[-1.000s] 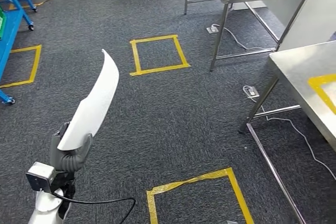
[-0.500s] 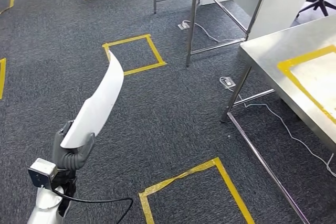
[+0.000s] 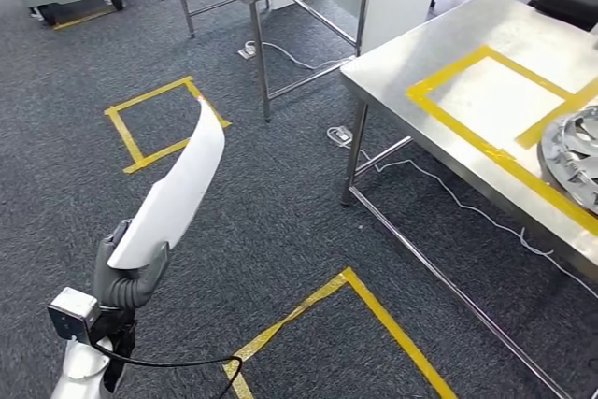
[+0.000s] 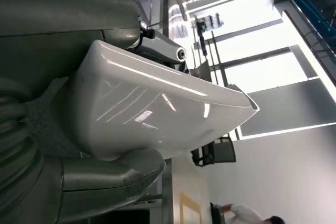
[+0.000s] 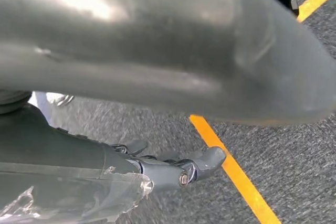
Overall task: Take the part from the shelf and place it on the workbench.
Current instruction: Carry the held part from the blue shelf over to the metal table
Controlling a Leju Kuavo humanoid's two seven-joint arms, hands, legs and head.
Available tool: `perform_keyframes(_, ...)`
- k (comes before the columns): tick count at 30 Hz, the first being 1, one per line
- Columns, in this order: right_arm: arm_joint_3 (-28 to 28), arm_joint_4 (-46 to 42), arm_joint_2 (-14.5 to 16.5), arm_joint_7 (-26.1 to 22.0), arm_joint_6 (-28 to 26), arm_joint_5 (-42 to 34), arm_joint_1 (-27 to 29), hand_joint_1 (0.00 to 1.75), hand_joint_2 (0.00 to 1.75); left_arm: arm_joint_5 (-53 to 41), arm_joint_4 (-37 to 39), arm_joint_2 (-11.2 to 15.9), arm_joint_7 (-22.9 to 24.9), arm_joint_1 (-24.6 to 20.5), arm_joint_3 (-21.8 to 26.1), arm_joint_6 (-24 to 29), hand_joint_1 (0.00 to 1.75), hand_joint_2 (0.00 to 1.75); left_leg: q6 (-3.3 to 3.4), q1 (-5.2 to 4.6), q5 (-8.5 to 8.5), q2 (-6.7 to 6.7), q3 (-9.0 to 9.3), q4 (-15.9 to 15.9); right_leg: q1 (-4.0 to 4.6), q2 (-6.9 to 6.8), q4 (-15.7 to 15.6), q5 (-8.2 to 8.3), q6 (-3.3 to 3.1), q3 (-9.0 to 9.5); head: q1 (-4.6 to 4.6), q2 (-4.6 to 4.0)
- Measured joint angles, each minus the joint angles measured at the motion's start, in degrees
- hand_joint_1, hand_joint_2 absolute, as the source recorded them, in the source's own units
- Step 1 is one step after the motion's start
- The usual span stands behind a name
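Your left hand (image 3: 127, 273) sits at about 7 o'clock in the head view, its grey fingers wrapped around the lower end of the white curved part (image 3: 177, 189), which rises from the grip and tapers toward 1 o'clock over the dark carpet. The steel workbench (image 3: 395, 77) lies off at 2 to 3 o'clock, well apart from the part, with a yellow tape rectangle (image 3: 493, 100) on its top and a round metal piece (image 3: 575, 151) at the picture's 3 o'clock edge.

The left wrist view gives you what the head view cannot: the thumb (image 4: 115, 179) pressed against one glossy face of the part (image 4: 150, 108) and a darker finger (image 4: 162, 48) lying along the opposite edge, so the hold is a clamp from both sides.

The right wrist view shows your right hand (image 5: 174, 169) hanging above carpet and a yellow tape line (image 5: 233, 174), fingers stretched out loosely with nothing between them.

Against the earlier head frames, the whole scene has swung: the workbench has slid from the 3 o'clock edge toward the centre and the round metal piece has come into sight, so the camera turned. The hand and part keep the same place in the picture.
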Motion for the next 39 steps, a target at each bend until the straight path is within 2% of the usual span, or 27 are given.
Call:
perform_keyframes(1,0.04,0.01,-0.01,0.02,-0.05,0.0,0.0,0.0,0.0,-0.01,0.03,-0.02,0.04,0.01,0.0,-0.05,1.75,1.75,0.25,0.09,0.05,-0.82,0.52,-1.3,-0.06,0.69,0.11,0.01,0.44,-0.36,-0.06,0.0)
perform_keyframes(2,0.09,0.01,-0.01,0.04,-0.1,0.01,0.1,0.0,0.0,-0.04,0.07,-0.04,0.1,-0.01,-0.01,-0.07,1.75,1.75,0.7,-0.02,-0.16,-0.67,0.62,-1.66,-0.12,1.32,0.12,0.09,0.81,-0.77,-0.07,0.01)
perform_keyframes(3,0.13,0.01,-0.01,0.07,-0.15,0.01,0.29,0.0,0.0,-0.1,0.09,-0.09,0.18,-0.06,-0.03,0.03,1.75,1.75,1.18,-0.04,-0.1,0.02,0.6,-1.56,-0.27,1.82,-0.09,0.24,1.11,-1.0,-0.11,0.01)
perform_keyframes(4,0.15,0.01,-0.01,0.1,-0.18,0.01,0.51,0.0,0.0,-0.2,0.1,-0.16,0.26,-0.17,-0.07,0.2,1.75,1.75,1.64,-0.03,-0.04,0.69,0.65,-1.61,-0.21,1.22,0.14,0.08,1.36,-1.26,-0.04,0.0)
perform_keyframes(6,0.17,0.02,-0.01,0.14,-0.26,0.01,0.62,0.0,0.0,-0.36,0.1,-0.37,0.42,-0.27,-0.13,0.68,1.75,1.75,2.4,-0.02,0.02,2.2,0.79,-1.76,0.07,-2.22,3.56,-2.02,1.71,-2.93,0.53,0.0)
perform_keyframes(7,0.19,0.02,-0.01,0.14,-0.3,0.0,0.53,0.0,0.0,-0.41,0.1,-0.43,0.48,-0.22,-0.14,0.85,1.75,1.75,2.63,-0.18,-0.06,2.95,0.84,-1.76,0.23,-4.46,6.97,-3.87,1.82,-4.55,0.83,0.0)
perform_keyframes(8,0.2,0.02,-0.01,0.13,-0.32,-0.01,0.41,0.0,0.0,-0.42,0.11,-0.46,0.51,-0.11,-0.13,0.97,1.75,1.75,2.79,-0.35,-0.14,3.81,0.87,-1.76,0.24,-5.83,11.01,-5.79,1.89,-6.53,1.0,0.0)
perform_keyframes(9,0.21,0.02,-0.01,0.13,-0.34,-0.01,0.34,0.0,0.0,-0.43,0.11,-0.49,0.54,-0.03,-0.14,1.05,1.75,1.75,2.87,-0.49,-0.23,4.69,0.91,-1.75,0.22,-6.47,14.39,-7.08,1.92,-8.2,0.99,0.0)
perform_keyframes(10,0.22,0.02,-0.01,0.13,-0.36,-0.03,0.36,0.0,0.0,-0.43,0.13,-0.51,0.57,0.01,-0.15,1.12,1.75,1.75,2.92,-0.59,-0.35,5.56,0.99,-1.75,0.22,-6.74,16.11,-7.36,1.88,-8.99,1.01,0.0)
perform_keyframes(11,0.22,0.02,-0.01,0.14,-0.39,-0.04,0.43,0.0,0.0,-0.44,0.14,-0.55,0.59,0.01,-0.16,1.17,1.75,1.75,2.91,-0.65,-0.48,6.38,1.14,-1.75,0.24,-6.9,15.59,-6.57,1.79,-8.62,1.01,0.01)
perform_keyframes(12,0.22,0.02,-0.01,0.17,-0.45,-0.06,0.5,0.0,0.0,-0.46,0.14,-0.57,0.62,-0.01,-0.19,1.24,1.75,1.75,2.83,-0.69,-0.65,7.12,1.37,-1.75,0.29,-7.2,12.77,-4.91,1.67,-7.02,1.01,0.0)
perform_keyframes(14,0.22,0.02,-0.01,0.22,-0.55,-0.13,0.49,0.0,0.0,-0.71,0.15,-0.6,0.72,-0.1,-0.25,1.46,1.75,1.75,2.46,-0.92,-1.1,8.4,1.96,-1.74,0.6,-9.58,4.91,-1.67,1.22,-2.46,1.0,0.0)
perform_keyframes(16,0.22,0.02,-0.01,0.22,-0.58,-0.21,0.3,0.0,0.0,-1.24,0.15,-0.6,0.88,-0.24,-0.31,2.04,1.75,1.75,1.93,-1.22,-1.43,9.43,2.4,-1.8,0.95,-11.29,0.88,-0.62,0.66,-0.2,0.93,-0.01)
perform_keyframes(19,0.22,0.02,-0.01,0.2,-0.59,-0.32,0.26,0.0,0.0,-2.22,0.19,-0.64,1.21,-0.6,-0.6,3.42,1.75,1.75,0.96,-1.16,-1.79,10.55,3.01,-2.07,1.03,-9.52,0.27,-0.55,-0.2,-0.17,0.87,0.0)
perform_keyframes(21,0.22,0.02,-0.01,0.22,-0.65,-0.39,0.25,0.0,0.0,-2.37,0.27,-0.65,1.59,-0.95,-0.8,3.98,1.75,1.75,0.41,-0.96,-3.47,8.42,2.34,0.24,0.64,-8.11,-0.3,-0.31,-0.74,0.34,0.66,0.0)
perform_keyframes(23,0.22,0.02,-0.01,0.39,-0.8,-0.4,0.01,0.0,0.0,-1.66,0.59,-0.63,2.25,-1.05,-0.83,3.92,1.75,1.75,0.17,-0.86,-6.78,5.41,-1.18,7.17,0.39,-6.58,-0.47,-0.23,-1.09,0.55,0.3,0.0)
perform_keyframes(24,0.22,0.02,-0.01,0.55,-0.89,-0.39,-0.09,0.0,0.0,-1.17,0.83,-0.61,2.54,-1.05,-0.83,3.63,1.75,1.75,0.09,-0.87,-8.06,4.74,-3.32,10.84,0.36,-5.7,-0.47,-0.23,-1.19,0.54,0.21,0.0)
perform_keyframes(25,0.22,0.02,-0.01,0.72,-0.94,-0.38,-0.11,0.0,0.0,-0.74,1.09,-0.56,2.64,-1.04,-0.83,3.19,1.75,1.75,0.06,-0.87,-8.37,4.46,-4.9,13.17,0.35,-4.79,-0.46,-0.24,-1.24,0.56,0.13,0.0)
perform_keyframes(26,0.22,0.02,-0.01,0.87,-0.98,-0.37,-0.06,0.0,0.0,-0.38,1.31,-0.51,2.57,-1.07,-0.83,2.68,1.75,1.75,0.08,-0.85,-7.43,4.33,-5.49,13.39,0.32,-3.86,-0.45,-0.25,-1.23,0.6,0.16,-0.01)
perform_keyframes(28,0.22,0.02,0.0,1.04,-1.06,-0.33,0.0,0.0,0.0,0.02,1.6,-0.44,2.2,-1.2,-0.83,1.76,1.75,1.75,0.09,-0.67,-3.02,3.47,-3.64,7.99,0.14,-2.03,-0.39,-0.25,-0.98,0.74,0.16,0.0)
perform_keyframes(30,0.22,0.02,0.0,1.07,-1.12,-0.3,-0.14,0.0,0.0,0.15,1.8,-0.37,1.87,-1.37,-0.84,1.35,1.75,1.75,0.09,-0.25,0.05,0.73,-0.63,0.98,0.07,-0.32,-0.04,-0.34,-0.33,0.52,0.15,0.0)
perform_keyframes(32,0.22,0.02,-0.01,1.08,-1.24,-0.26,-0.18,0.0,0.0,0.21,1.96,-0.34,1.7,-1.46,-0.86,1.26,1.75,1.75,0.6,-0.16,0.24,-0.76,0.5,-1.74,-0.05,1.01,0.02,-0.24,0.43,-0.02,0.1,0.0)
perform_keyframes(33,0.22,0.02,-0.01,1.09,-1.32,-0.23,-0.06,0.0,0.0,0.24,2.01,-0.32,1.66,-1.52,-0.87,1.25,1.75,1.75,1.1,-0.21,0.19,-0.24,0.53,-1.87,-0.21,1.61,-0.18,-0.09,0.8,-0.31,0.09,0.0)
perform_keyframes(34,0.22,0.02,-0.02,1.11,-1.4,-0.21,0.15,0.0,0.0,0.24,2.04,-0.32,1.64,-1.65,-0.92,1.24,1.75,1.75,1.56,-0.22,0.28,0.44,0.57,-1.96,-0.27,1.62,-0.27,-0.04,1.13,-0.49,0.07,0.01)
perform_keyframes(36,0.22,0.02,-0.02,1.14,-1.49,-0.18,0.37,0.0,0.0,0.24,2.04,-0.38,1.61,-1.89,-1.04,1.19,1.75,1.75,2.43,-0.12,0.37,1.85,0.73,-2.15,-0.06,-1.14,1.86,-1.47,1.65,-1.74,0.59,0.0)
perform_keyframes(38,0.22,0.02,-0.01,1.15,-1.52,-0.18,0.16,0.0,0.0,0.24,2.07,-0.44,1.58,-1.88,-1.08,1.14,1.75,1.75,2.93,-0.3,0.22,3.38,0.83,-2.19,0.12,-5.22,8.64,-5.09,1.95,-5.04,1.15,-0.01)
perform_keyframes(39,0.23,0.02,-0.01,1.15,-1.52,-0.17,0.03,0.0,0.0,0.24,2.13,-0.43,1.57,-1.82,-1.07,1.12,1.75,1.75,3.04,-0.46,0.14,4.24,0.87,-2.19,0.09,-6.21,12.62,-6.77,2.08,-7.03,1.2,-0.01)
